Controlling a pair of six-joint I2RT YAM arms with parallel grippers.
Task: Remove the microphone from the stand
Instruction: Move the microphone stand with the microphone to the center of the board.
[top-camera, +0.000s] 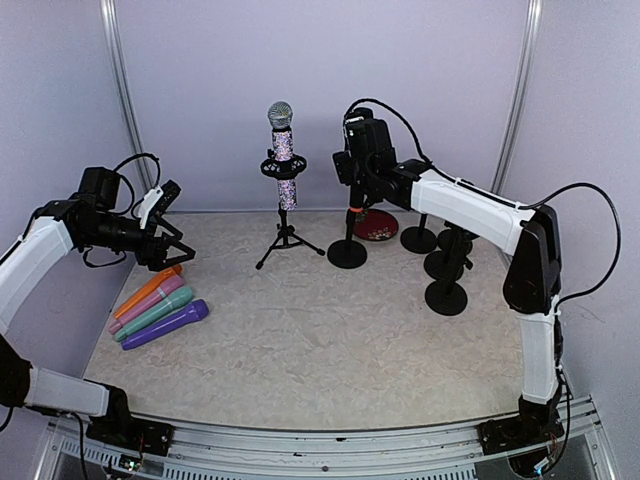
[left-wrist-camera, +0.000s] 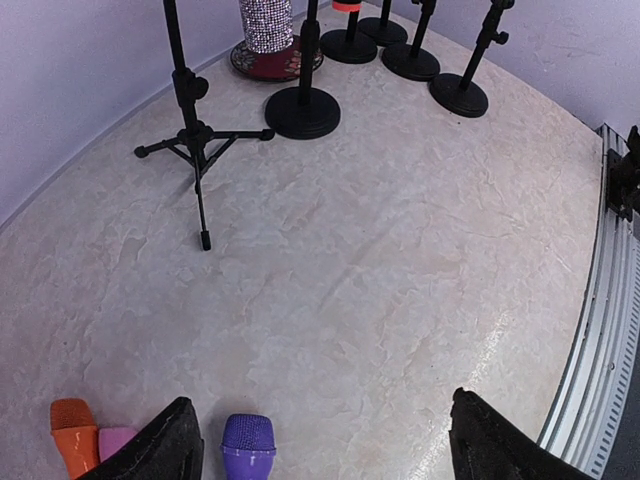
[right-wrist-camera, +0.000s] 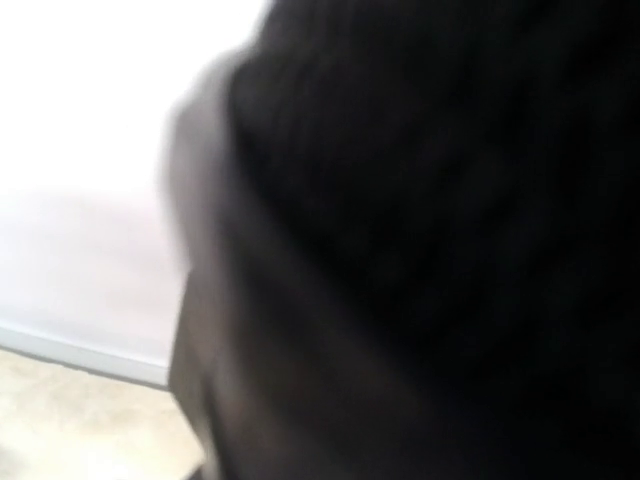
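A glittery microphone (top-camera: 284, 150) with a silver head sits upright in the clip of a black tripod stand (top-camera: 287, 240) at the back middle. Its lower body (left-wrist-camera: 267, 22) and the tripod (left-wrist-camera: 195, 135) show in the left wrist view. My right gripper (top-camera: 350, 178) is at the top of a round-based stand (top-camera: 347, 252) with an orange band, right of the glittery microphone. A blurred dark object (right-wrist-camera: 420, 250) fills the right wrist view and hides the jaws. My left gripper (top-camera: 168, 250) (left-wrist-camera: 325, 450) is open and empty above the coloured microphones.
Orange (top-camera: 148, 288), pink (top-camera: 150, 302), teal (top-camera: 158, 312) and purple (top-camera: 168, 325) microphones lie at the left. Several black round-based stands (top-camera: 445, 296) stand at the back right. A dark red dish (top-camera: 377, 226) lies behind them.
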